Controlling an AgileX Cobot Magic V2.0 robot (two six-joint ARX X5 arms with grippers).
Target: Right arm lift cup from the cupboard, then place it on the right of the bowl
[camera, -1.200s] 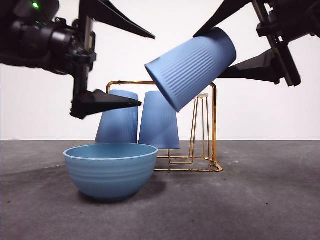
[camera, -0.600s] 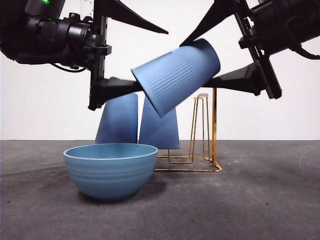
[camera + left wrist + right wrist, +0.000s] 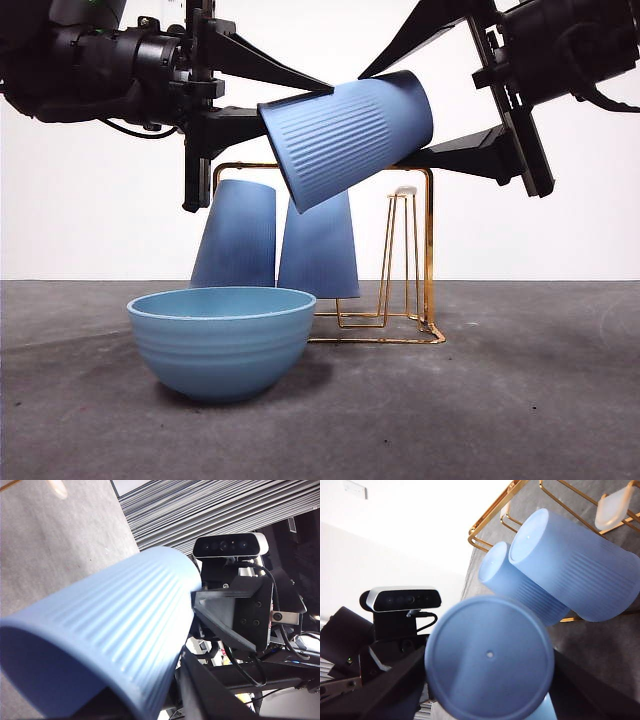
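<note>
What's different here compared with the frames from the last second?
The lifted cup has tipped closer to horizontal and shifted left, above the cupboard. The left gripper has moved in so its jaws now bracket the cup's open end, while the right gripper still grips its closed end. The two racked cups and the bowl are unchanged.

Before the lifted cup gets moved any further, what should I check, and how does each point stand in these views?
1. Cup clear of cupboard: ok, held tilted above it.
2. Right gripper holds the cup's closed end: ok.
3. Left gripper at the cup's open rim: jaws straddle it; contact cannot tell.
4. Two other cups seated on the cupboard: ok.
5. Table right of the bowl free: ok in front view.
</note>
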